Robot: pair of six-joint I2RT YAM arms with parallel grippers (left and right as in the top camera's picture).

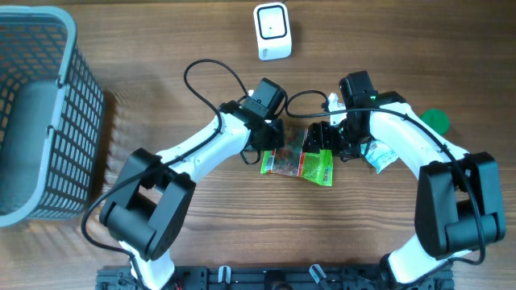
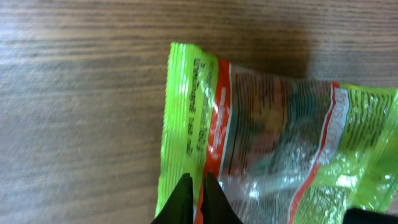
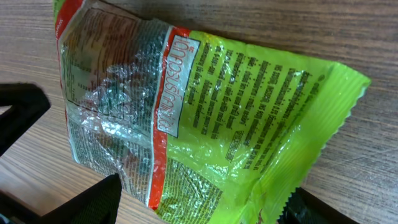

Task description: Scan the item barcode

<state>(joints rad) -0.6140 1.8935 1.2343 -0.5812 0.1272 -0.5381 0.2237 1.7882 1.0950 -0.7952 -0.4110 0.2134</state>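
Two grippers are flanking the packet [image 1: 310, 165] at the centre of the overhead frame, well below the scanner [image 1: 272, 31] at the top edge. The left gripper [image 2: 196, 191] is hovering over the packet near its green seam, its jaws shut and empty at the bottom of its wrist view. The right gripper [image 3: 199, 208] is standing spread wide, with the packet's other end sitting between its fingers [image 3: 93, 199]. Whether they are touching it I cannot tell.

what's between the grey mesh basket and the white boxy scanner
Nothing but bare wooden table between the basket and the scanner, in the overhead view.
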